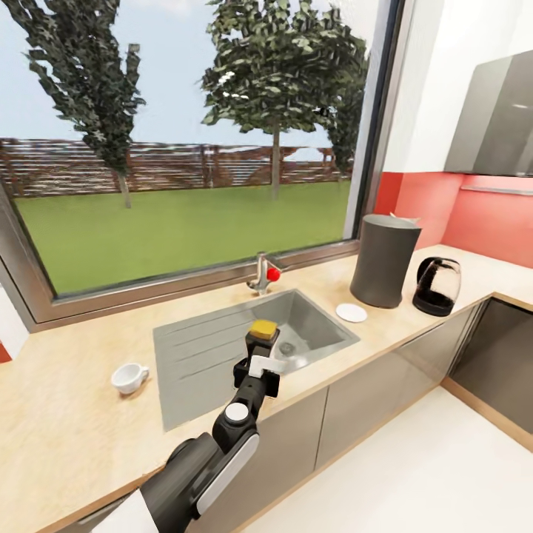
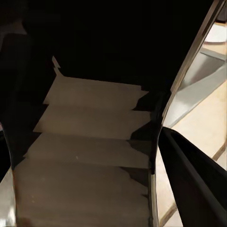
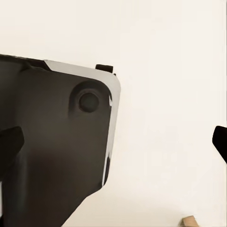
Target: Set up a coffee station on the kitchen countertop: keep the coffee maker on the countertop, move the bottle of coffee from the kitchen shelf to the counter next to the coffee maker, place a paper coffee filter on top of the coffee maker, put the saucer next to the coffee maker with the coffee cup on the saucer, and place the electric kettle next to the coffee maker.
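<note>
Head view looks down on the kitchen countertop, a long light-wood worktop under a wide window, with a grey sink set into its middle and a tap with a red knob behind it. The left gripper reaches out over the near edge of the sink and is clenched around the bottle of coffee, whose yellow cap stands upright above the fingers. To the left of the sink, close beside it, the coffee cup sits on the bare wood. To the right of the sink the saucer lies flat, just beside the base of the coffee maker, which stands against the far wall with a bit of white, the paper coffee filter, showing at its top. The electric kettle stands just right of the coffee maker, on the counter near the corner.

Left wrist view is mostly dark, the bottle close against the lens, with a strip of sink and wood at one side. Right wrist view shows a dark body panel over pale floor; I cannot tell how the right gripper's fingers stand.
</note>
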Controlling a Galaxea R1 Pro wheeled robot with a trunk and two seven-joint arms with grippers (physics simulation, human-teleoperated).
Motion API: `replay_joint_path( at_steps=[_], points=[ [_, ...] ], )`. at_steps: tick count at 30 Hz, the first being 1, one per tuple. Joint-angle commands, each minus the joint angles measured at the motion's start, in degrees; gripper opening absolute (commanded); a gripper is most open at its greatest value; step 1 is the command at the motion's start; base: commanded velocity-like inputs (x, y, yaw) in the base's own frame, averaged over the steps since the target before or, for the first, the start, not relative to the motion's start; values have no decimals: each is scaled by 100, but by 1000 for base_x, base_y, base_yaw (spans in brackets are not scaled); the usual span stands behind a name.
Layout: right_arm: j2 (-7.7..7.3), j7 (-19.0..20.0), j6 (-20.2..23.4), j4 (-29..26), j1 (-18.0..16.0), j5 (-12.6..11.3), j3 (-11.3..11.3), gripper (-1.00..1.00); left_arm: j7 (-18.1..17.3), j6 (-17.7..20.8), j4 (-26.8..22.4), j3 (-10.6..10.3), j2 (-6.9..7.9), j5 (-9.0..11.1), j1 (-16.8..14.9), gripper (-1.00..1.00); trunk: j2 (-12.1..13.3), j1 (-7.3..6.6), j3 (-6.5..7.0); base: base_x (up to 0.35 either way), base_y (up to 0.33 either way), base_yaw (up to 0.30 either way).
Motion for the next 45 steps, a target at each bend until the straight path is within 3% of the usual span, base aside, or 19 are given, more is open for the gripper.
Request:
replay_joint_path(
  at_steps=[1, 45],
  points=[
    [-3, 21, -20, 4, -5, 53, -44, 100, 41, 18, -8, -14, 1, 25, -9, -100, -13, 6, -13, 231, -228, 0],
    [39, 21, -15, 4, -6, 53, -34, 100, 33, 20, 1, -14, 14, 23, -9, -100, -13, 6, -13, 242, -230, 0]
  ],
)
